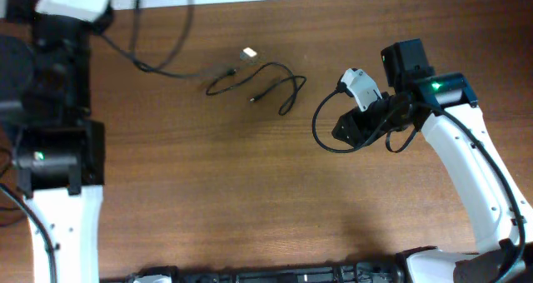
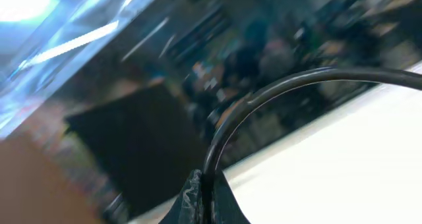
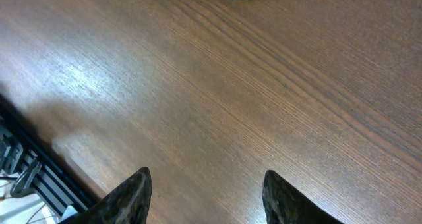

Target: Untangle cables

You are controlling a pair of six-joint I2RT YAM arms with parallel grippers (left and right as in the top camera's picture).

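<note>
Right pincer (image 3: pixel 204 179) hangs half open over the brown wooden counter (image 3: pixel 198 85), holding nothing. Left pincer (image 2: pixel 203 201) is clamped shut on a thin black cord (image 2: pixel 224 128). The loose thin black cables with small plugs (image 1: pixel 265 81) lie far-centre. I'd reach left, grab near a plug, and pull gently.

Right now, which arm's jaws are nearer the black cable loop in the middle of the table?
Right. The right arm's jaws hang just right of the cable loop, apart from it; the left arm's are far off at the table's far-left corner.
</note>
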